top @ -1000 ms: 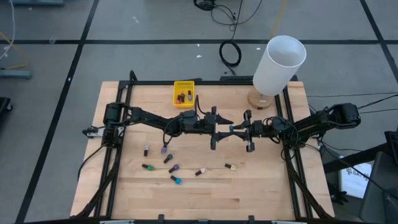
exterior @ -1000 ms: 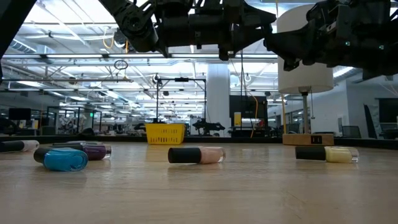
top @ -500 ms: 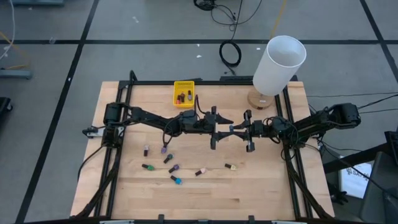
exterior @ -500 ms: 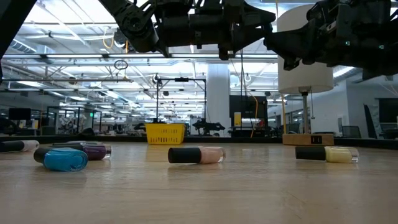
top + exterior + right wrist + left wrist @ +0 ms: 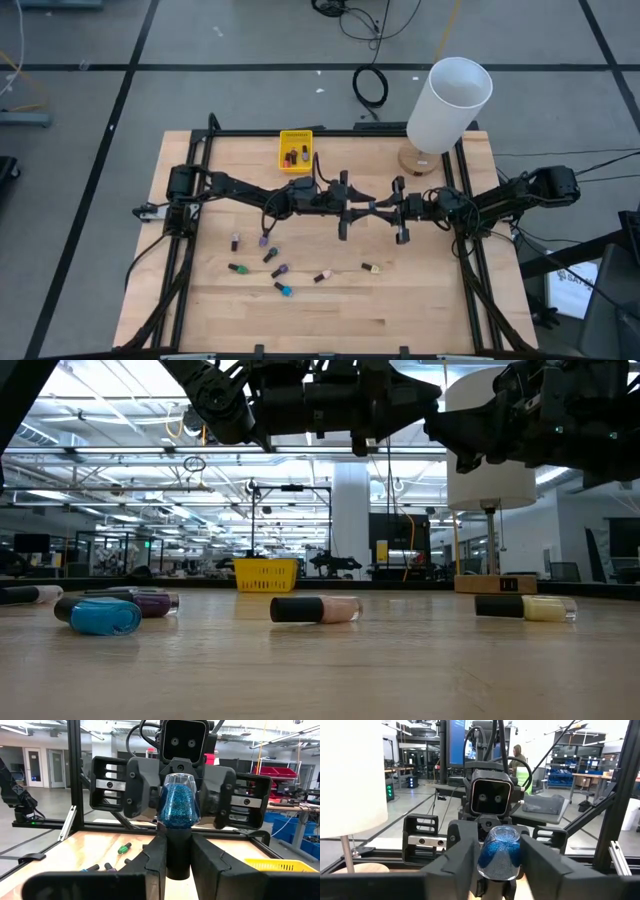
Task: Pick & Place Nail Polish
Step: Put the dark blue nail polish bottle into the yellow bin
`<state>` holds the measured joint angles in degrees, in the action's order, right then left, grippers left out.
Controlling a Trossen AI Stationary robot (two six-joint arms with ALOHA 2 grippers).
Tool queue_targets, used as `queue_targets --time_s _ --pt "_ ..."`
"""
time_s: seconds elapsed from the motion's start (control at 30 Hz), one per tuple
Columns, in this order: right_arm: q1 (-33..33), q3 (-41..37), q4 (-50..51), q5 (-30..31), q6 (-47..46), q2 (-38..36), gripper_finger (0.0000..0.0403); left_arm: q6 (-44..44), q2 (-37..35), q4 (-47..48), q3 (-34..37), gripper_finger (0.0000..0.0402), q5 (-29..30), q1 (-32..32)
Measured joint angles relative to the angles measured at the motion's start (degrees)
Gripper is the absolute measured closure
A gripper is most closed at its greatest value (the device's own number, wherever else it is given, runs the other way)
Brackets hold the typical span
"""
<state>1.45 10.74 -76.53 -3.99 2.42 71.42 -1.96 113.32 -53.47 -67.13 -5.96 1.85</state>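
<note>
A blue glitter nail polish bottle [image 5: 179, 802] with a dark cap is held level in the air between my two grippers over the middle of the table [image 5: 430, 300]. My left gripper [image 5: 358, 208] comes from the table's left and my right gripper [image 5: 386, 208] from its right, and both are shut on the bottle. Several other small bottles lie on their sides on the wood nearer the front, among them a green one [image 5: 238, 268], a purple one [image 5: 280, 271], a teal one [image 5: 284, 290] and a beige one [image 5: 372, 268]. My left gripper pinches the bottle's blue body [image 5: 499, 855] between its two fingers, which come level from the table's left. The bottle is clear of the table. My right gripper pinches the dark cap [image 5: 177, 855] between its two fingers, which come level from the table's right and lie along the bottle.
A small yellow bin [image 5: 295, 150] with a few bottles in it stands at the far side, left of centre. A lamp with a white shade [image 5: 448, 105] on a round wooden base stands at the far right. A black frame [image 5: 200, 150] runs along the table's edges.
</note>
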Motion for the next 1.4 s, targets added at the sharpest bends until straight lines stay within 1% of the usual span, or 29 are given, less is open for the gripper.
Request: queue_targets --time_s 0.1,0.27,0.33,0.4,0.6,0.7,0.8,0.9,1.0,1.1,1.23,1.33,1.4 --pt "0.0 0.0 -0.1 0.4 -0.2 0.0 0.0352 0.5 0.0 -0.3 0.0 0.0311 0.2 0.1" --pt "0.0 0.0 -0.1 0.4 -0.2 0.0 0.0352 1.6 0.0 -0.3 0.0 0.0315 0.1 0.3" --pt "0.0 0.0 0.0 0.4 -0.3 0.0 0.0343 1.9 0.0 -0.3 0.0 0.0315 0.0 0.4" --pt "0.0 0.0 0.2 0.5 -1.8 0.0 0.0322 2.2 0.0 -0.3 0.0 0.0315 0.0 0.3" --pt "0.1 0.0 4.4 2.8 -4.9 0.0 0.0224 3.1 -0.9 -0.3 0.0 0.0315 0.2 0.6" --pt "0.1 0.0 6.9 4.0 -5.4 0.0 0.0181 3.9 -2.5 3.3 0.0 0.0315 1.2 1.0" --pt "0.1 0.0 7.9 4.1 -5.7 0.0 0.0152 5.5 -6.4 12.6 0.0 0.0315 6.0 2.0" --pt "0.1 0.0 9.5 4.1 -6.3 -0.3 0.0138 5.8 -10.6 22.7 0.0 0.0315 11.8 3.4" --pt "0.1 0.0 10.2 4.1 -6.3 -0.8 0.0135 4.4 -13.9 27.8 0.5 0.0315 15.4 5.5" --pt "0.1 0.0 10.4 4.1 -6.3 -0.9 0.0138 2.8 -16.6 26.4 3.7 0.0315 16.5 8.2" --pt "0.1 0.0 11.9 4.1 -6.3 -0.9 0.0146 -2.8 -19.8 21.6 11.9 0.0315 17.1 13.1" --pt "0.1 0.0 12.1 4.2 -6.3 -0.9 0.0146 -7.9 -21.0 18.9 18.5 0.0315 20.7 16.7" --pt "0.1 0.0 12.1 4.3 -6.3 -0.9 0.0147 -11.6 -21.0 18.7 21.7 0.0315 22.9 18.9"
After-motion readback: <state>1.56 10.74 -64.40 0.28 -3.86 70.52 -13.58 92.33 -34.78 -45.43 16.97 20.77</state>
